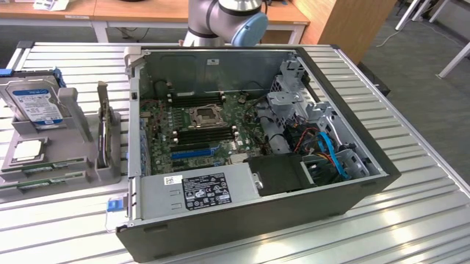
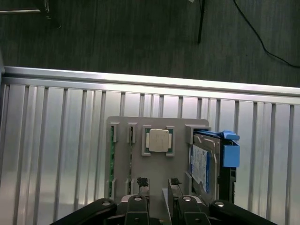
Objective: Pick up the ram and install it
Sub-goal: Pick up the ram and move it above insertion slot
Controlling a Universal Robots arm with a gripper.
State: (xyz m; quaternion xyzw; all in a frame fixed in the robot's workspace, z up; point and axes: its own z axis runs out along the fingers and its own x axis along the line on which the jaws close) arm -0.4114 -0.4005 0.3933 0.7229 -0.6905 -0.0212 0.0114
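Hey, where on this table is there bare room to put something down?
Free: the slatted table to the exterior view's right of the computer case, and the strip nearer the camera than the parts holder. Crowded: the narrow gap between holder and case.

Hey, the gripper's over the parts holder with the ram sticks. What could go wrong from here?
1. The open gripper appears lined up with the CPU rather than the ram, which stands on edge in a narrow slot of the grey holder; coming down here could strike the CPU or holder.
2. The memory slots sit tight beside the CPU socket inside the computer case; a tilted stick might jam or bend.
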